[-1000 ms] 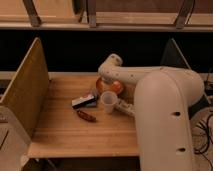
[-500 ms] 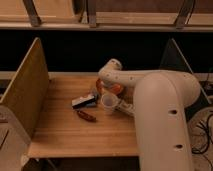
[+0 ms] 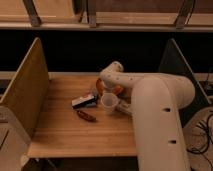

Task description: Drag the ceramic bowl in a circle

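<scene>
1. Left wooden side panel (image 3: pixel 24 95) stands upright on the left edge of the worktop (image 3: pixel 65 131).
2. Small box (image 3: pixel 85 101), white and dark faces, lies flat left of centre. Any print on it is too blurred to read.
3. Small elongated dark red object (image 3: pixel 86 115) lies just in front of the box, apart from it, long axis running from back-left to front-right.
4. Pale cup (image 3: pixel 110 101) stands upright, mouth up, just right of the box and just in front of the bowl.
5. Ceramic bowl (image 3: pixel 114 90): orange-brown glaze, near the middle of the worktop toward the back, just behind the cup. It sits flat with the rim up. It is round, so it has no long axis or heading. The arm covers part of it. No marking can be made out.
6. Pincer (image 3: pixel 102 82) is down over the bowl's middle, at the end of the white arm (image 3: pixel 150 100). It is mostly open and closing; can't tell whether it has hold of the bowl.
7. The arm comes in from the right foreground and bends over the bowl.
8. Right side panel (image 3: pixel 175 67) stands behind the arm.
</scene>
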You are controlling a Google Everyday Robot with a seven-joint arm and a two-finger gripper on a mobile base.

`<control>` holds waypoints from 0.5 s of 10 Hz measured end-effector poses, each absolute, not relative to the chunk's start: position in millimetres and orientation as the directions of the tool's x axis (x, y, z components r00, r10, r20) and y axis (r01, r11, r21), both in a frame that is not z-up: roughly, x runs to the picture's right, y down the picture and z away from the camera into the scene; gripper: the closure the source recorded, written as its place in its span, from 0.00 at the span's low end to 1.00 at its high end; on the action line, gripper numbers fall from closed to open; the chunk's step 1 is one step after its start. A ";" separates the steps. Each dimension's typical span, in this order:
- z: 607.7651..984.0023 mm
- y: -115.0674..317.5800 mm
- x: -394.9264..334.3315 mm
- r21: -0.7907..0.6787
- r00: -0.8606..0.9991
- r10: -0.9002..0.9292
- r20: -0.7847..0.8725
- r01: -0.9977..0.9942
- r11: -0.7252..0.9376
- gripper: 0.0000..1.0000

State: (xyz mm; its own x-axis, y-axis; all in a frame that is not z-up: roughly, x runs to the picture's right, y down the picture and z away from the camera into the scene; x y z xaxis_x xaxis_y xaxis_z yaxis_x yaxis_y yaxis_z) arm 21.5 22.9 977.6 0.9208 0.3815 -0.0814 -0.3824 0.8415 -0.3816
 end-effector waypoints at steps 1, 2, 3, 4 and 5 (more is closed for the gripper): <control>982.1 27.4 19.4 -0.399 0.919 0.387 -0.075 -0.384 0.833 0.50; 983.7 27.0 18.8 -0.404 0.918 0.390 -0.070 -0.383 0.831 0.60; 983.8 24.8 19.3 -0.401 0.920 0.386 -0.068 -0.379 0.834 0.68; 981.3 18.7 20.0 -0.391 0.924 0.377 -0.064 -0.371 0.842 0.78; 972.7 7.9 21.0 -0.369 0.933 0.355 -0.059 -0.351 0.861 0.90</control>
State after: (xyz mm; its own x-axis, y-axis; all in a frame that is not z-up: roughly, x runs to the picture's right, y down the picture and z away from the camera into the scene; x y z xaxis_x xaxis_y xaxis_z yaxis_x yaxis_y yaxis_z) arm 21.0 7.9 972.7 0.9330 0.3551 -0.0585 -0.3507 0.8608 -0.3688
